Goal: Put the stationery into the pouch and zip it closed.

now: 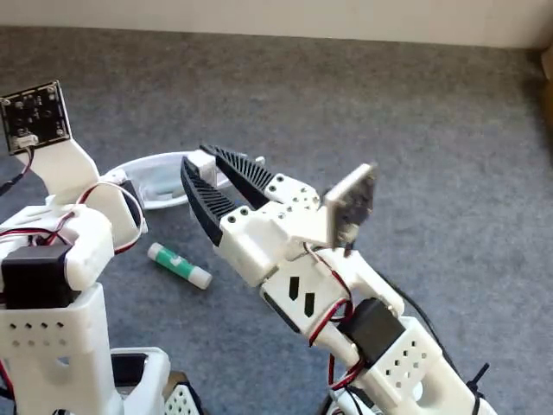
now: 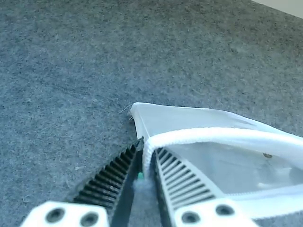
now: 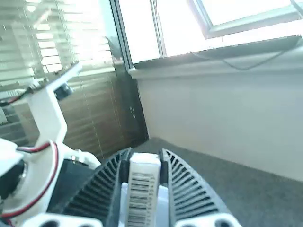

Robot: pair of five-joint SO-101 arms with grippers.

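Left gripper [image 2: 145, 152]: pinching the white zip rim at one end of the clear pouch [image 2: 222, 165], whose open mouth extends beyond its fingers.
Right gripper [image 3: 144, 156]: clamped on a small white barcoded block [image 3: 141, 189], tips by the pouch mouth.
Glue stick [image 1: 178, 265], green and white: on grey carpet [image 1: 389, 104], near the right gripper, not touching it.
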